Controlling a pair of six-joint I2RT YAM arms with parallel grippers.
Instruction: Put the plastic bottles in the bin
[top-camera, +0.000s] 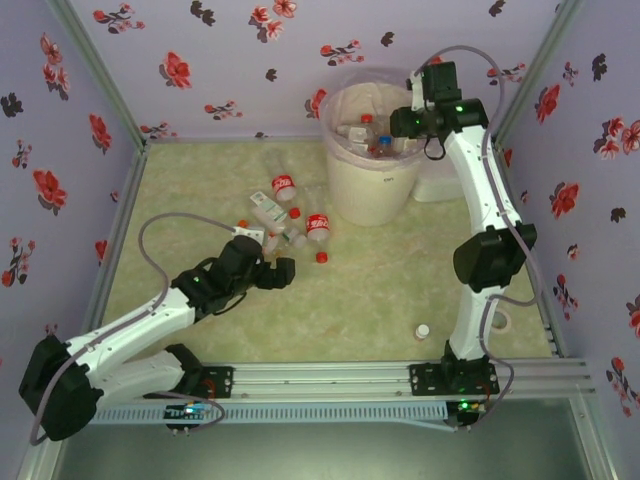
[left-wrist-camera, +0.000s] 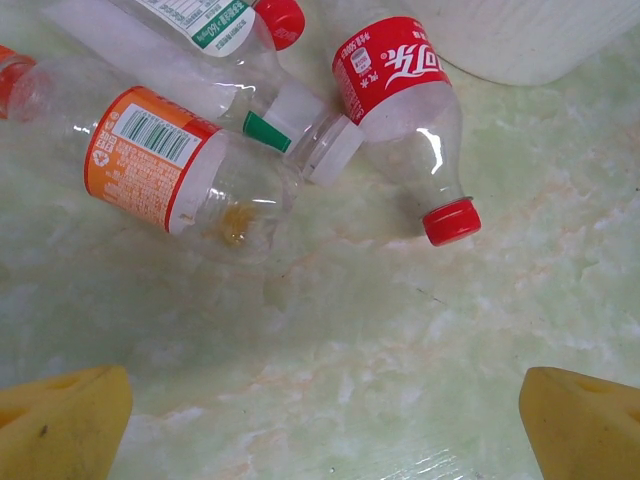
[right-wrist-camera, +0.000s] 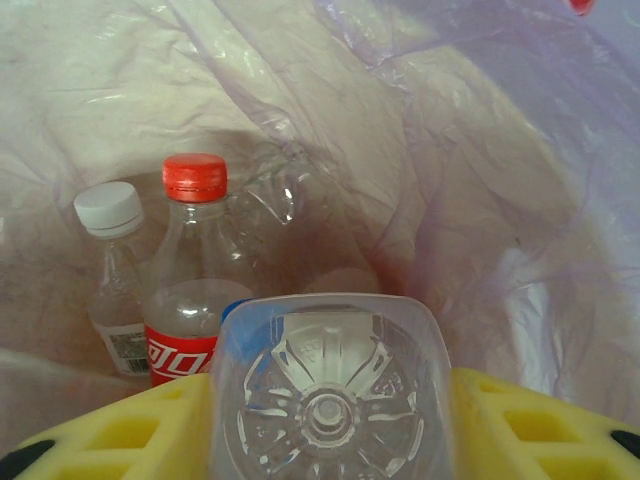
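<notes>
Right gripper (right-wrist-camera: 325, 445) clamped on clear bottle (right-wrist-camera: 325, 370), base toward camera, over bin (top-camera: 365, 195) mouth, above 2 bottles (right-wrist-camera: 190, 290) standing inside. Release here: open wide, lift straight, avoid snagging bag liner (right-wrist-camera: 470, 150). Left gripper (left-wrist-camera: 325, 425) jaws apart, empty, above table (left-wrist-camera: 400, 330) near red-label bottle (left-wrist-camera: 400, 95); best grabbed mid-body.

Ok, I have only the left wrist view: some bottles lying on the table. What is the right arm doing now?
Observer: The right end effector holds a clear bottle, bottom toward its camera, over the bin.
Operator: Is anything inside the bin?
Observer: Yes, a red-capped bottle and a white-capped bottle stand inside it.
Operator: Any bottle away from my pile?
Observer: Only what looks like a loose white cap sits alone near the right arm's base.
</notes>
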